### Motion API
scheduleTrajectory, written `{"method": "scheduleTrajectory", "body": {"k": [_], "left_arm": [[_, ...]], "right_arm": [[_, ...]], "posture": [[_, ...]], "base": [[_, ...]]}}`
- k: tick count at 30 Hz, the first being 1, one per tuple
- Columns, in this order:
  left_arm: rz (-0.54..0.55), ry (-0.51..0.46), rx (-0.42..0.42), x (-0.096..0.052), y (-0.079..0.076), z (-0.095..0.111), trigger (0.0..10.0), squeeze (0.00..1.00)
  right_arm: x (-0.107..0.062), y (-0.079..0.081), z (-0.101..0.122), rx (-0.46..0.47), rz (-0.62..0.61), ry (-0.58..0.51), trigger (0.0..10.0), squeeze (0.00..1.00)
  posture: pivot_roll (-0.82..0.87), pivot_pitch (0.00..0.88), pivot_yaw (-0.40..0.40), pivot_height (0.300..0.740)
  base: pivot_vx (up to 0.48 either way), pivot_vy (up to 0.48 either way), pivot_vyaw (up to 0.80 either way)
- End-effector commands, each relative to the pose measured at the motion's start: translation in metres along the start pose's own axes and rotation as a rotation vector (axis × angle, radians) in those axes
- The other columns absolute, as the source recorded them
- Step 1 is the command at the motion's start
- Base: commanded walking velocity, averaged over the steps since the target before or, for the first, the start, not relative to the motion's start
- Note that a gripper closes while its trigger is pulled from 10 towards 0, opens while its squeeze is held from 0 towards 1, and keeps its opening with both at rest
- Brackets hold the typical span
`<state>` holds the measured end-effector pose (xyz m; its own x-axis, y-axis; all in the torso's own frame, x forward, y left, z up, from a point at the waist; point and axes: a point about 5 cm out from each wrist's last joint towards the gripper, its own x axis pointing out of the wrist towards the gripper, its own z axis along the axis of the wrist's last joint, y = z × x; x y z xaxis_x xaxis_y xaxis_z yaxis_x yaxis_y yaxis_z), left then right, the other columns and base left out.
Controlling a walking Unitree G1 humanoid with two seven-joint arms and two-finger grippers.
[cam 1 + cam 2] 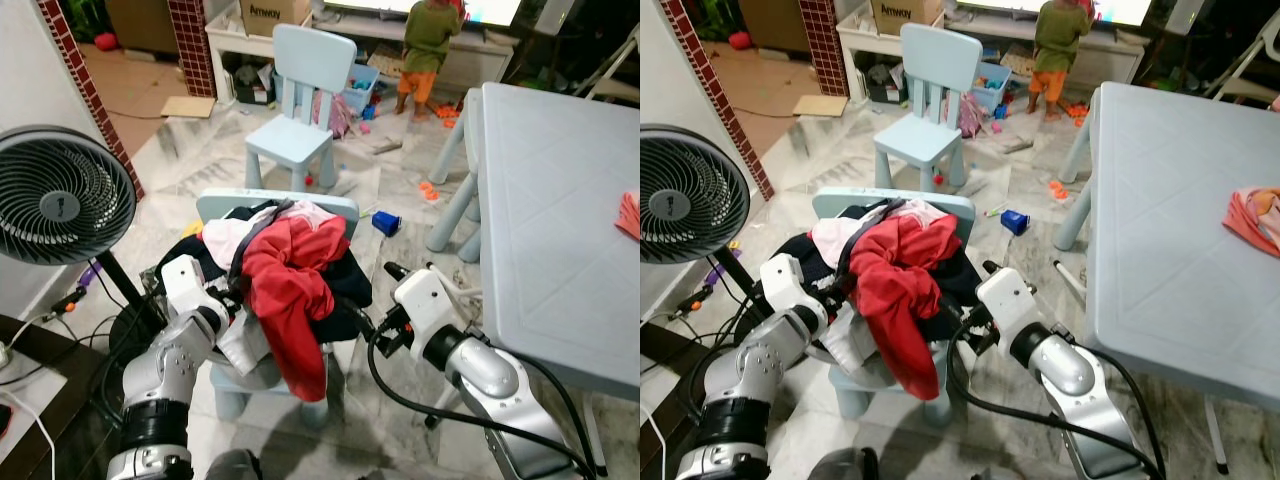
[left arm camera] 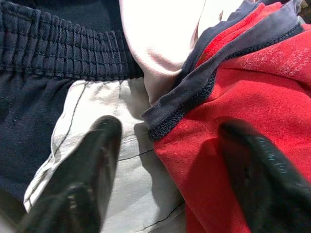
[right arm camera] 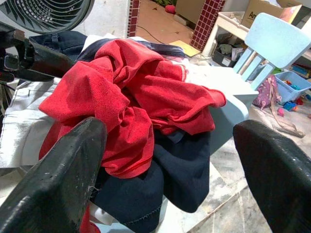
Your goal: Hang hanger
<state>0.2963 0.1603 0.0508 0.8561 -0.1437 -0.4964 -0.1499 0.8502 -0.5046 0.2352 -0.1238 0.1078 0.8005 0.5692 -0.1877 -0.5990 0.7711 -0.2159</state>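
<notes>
So there's a small light-blue chair (image 1: pixel 330 208) right in front of the robot with a heap of clothes on it: a red garment (image 1: pixel 290 290) on top, dark navy stuff (image 3: pixel 180 179) under it, a pinkish-white piece (image 1: pixel 222 238) and something pale grey-white (image 2: pixel 97 160). I honestly can't make out a hanger anywhere in that pile.

The left gripper (image 2: pixel 165 170) is pushed right up against the heap, fingers spread wide, one over the grey-white cloth and one over the red, pinching nothing. The right gripper (image 3: pixel 170 160) sits just off the other side of the pile, fingers also wide apart, apart from the cloth.

Room to move is tight. A pale table (image 1: pixel 560 220) edge runs close along the robot's right, and a standing fan (image 1: pixel 60 195) is near on its left with cables on the floor. I count two blue chairs, the second chair (image 1: pixel 300 90) well behind the first across open marble floor (image 1: pixel 200 150). One person (image 1: pixel 428 50) stands at the far end among scattered toys.
</notes>
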Motion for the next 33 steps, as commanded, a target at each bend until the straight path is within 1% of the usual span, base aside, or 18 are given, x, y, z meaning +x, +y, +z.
{"method": "scheduleTrajectory", "body": {"k": [1, 3, 4, 5, 8, 10, 11, 12, 13, 16, 17, 22, 33], "left_arm": [[-0.018, 0.007, 0.015, 0.003, -0.005, 0.000, 10.0, 1.00], [-0.020, 0.029, 0.020, 0.005, -0.006, -0.003, 10.0, 1.00], [-0.019, 0.038, 0.018, 0.006, -0.006, -0.005, 10.0, 0.69], [-0.017, 0.055, 0.008, 0.008, -0.006, -0.007, 10.0, 0.00], [-0.011, 0.065, -0.009, 0.011, -0.004, -0.009, 10.0, 0.00], [-0.016, 0.054, -0.033, 0.014, -0.005, -0.007, 10.0, 0.00], [-0.021, 0.054, -0.036, 0.015, -0.005, -0.006, 2.6, 0.00], [-0.024, 0.055, -0.037, 0.016, -0.006, -0.006, 2.6, 0.00], [-0.026, 0.054, -0.039, 0.017, -0.006, -0.006, 0.0, 0.00], [-0.041, 0.052, -0.041, 0.018, -0.008, -0.004, 0.0, 0.00], [-0.045, 0.051, -0.039, 0.019, -0.010, -0.004, 0.0, 0.00], [-0.040, 0.047, -0.050, 0.021, -0.011, -0.004, 0.0, 0.00], [-0.024, 0.018, -0.053, 0.023, -0.005, -0.003, 0.0, 0.00]], "right_arm": [[0.001, -0.003, 0.001, -0.008, -0.004, -0.002, 10.0, 0.00], [0.001, -0.002, 0.001, -0.009, -0.001, -0.001, 10.0, 0.00], [0.001, -0.002, 0.001, -0.010, 0.001, -0.001, 10.0, 0.00], [0.001, -0.002, 0.002, -0.012, 0.002, -0.002, 10.0, 0.00], [0.000, -0.001, 0.002, -0.012, 0.005, -0.002, 10.0, 0.00], [0.000, -0.001, 0.002, -0.012, 0.008, -0.001, 10.0, 0.00], [0.000, 0.000, 0.002, -0.010, 0.012, 0.000, 10.0, 0.00], [0.000, 0.000, 0.002, -0.009, 0.014, 0.000, 10.0, 0.00], [0.000, 0.000, 0.002, -0.005, 0.021, 0.002, 10.0, 0.00], [-0.001, 0.003, 0.001, 0.005, 0.042, 0.006, 10.0, 0.00], [-0.002, 0.005, 0.001, 0.009, 0.066, 0.011, 10.0, 0.00], [-0.004, 0.006, -0.001, 0.006, 0.078, 0.021, 10.0, 0.00], [-0.002, 0.007, -0.002, 0.002, 0.093, 0.024, 10.0, 0.00]], "posture": [[-0.05, 0.051, -0.031, 0.740], [-0.05, 0.053, -0.030, 0.740], [-0.05, 0.053, -0.030, 0.740], [-0.05, 0.053, -0.030, 0.740], [-0.05, 0.055, -0.030, 0.740], [-0.05, 0.057, -0.030, 0.740], [-0.05, 0.057, -0.030, 0.740], [-0.05, 0.057, -0.030, 0.740], [-0.05, 0.057, -0.030, 0.740], [-0.06, 0.057, -0.031, 0.740], [-0.06, 0.058, -0.030, 0.740], [-0.06, 0.060, -0.029, 0.740], [-0.06, 0.057, -0.034, 0.740]], "base": [[0.000, 0.000, 0.00], [0.000, 0.000, 0.00], [0.000, 0.000, 0.00], [0.000, 0.000, 0.00], [0.000, 0.000, 0.00], [0.000, 0.000, 0.00], [0.000, 0.000, 0.00], [0.000, 0.000, 0.00], [0.000, 0.000, 0.00], [0.000, 0.000, 0.00], [0.000, 0.000, 0.00], [0.000, 0.000, 0.00], [0.000, 0.000, 0.00]]}}
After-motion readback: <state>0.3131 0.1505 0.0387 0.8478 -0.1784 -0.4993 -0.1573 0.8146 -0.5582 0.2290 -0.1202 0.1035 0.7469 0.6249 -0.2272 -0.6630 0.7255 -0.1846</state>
